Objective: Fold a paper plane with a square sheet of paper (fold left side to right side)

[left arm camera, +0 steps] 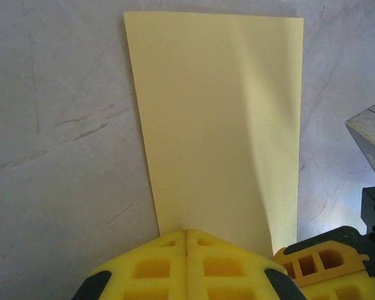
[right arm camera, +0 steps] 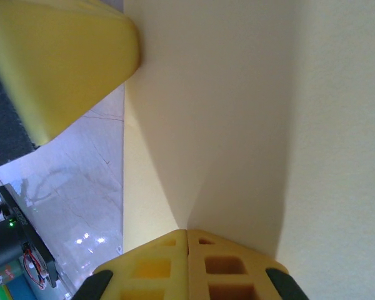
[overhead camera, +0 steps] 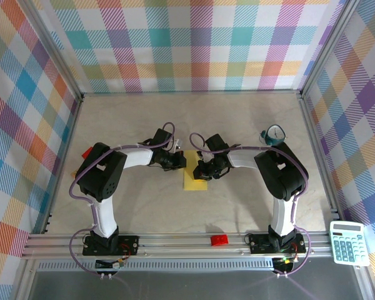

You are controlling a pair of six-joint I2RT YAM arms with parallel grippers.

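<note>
Touching the folded square sheet of paper (left arm camera: 219,125), left fingers (left arm camera: 172,265) and right fingers (right arm camera: 206,265) are both closed.

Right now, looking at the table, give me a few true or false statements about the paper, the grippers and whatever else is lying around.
1. The left gripper and the right gripper are both shut. True.
2. The yellow paper lies in the far left corner of the table. False: it lies mid-table, where the two grippers meet.
3. A calculator sits at the near right corner. True.
4. The paper is already a pointed dart. False: the left wrist view shows a flat rectangle with no point.
5. A red brick rests on the rail between the arm bases. True.
</note>
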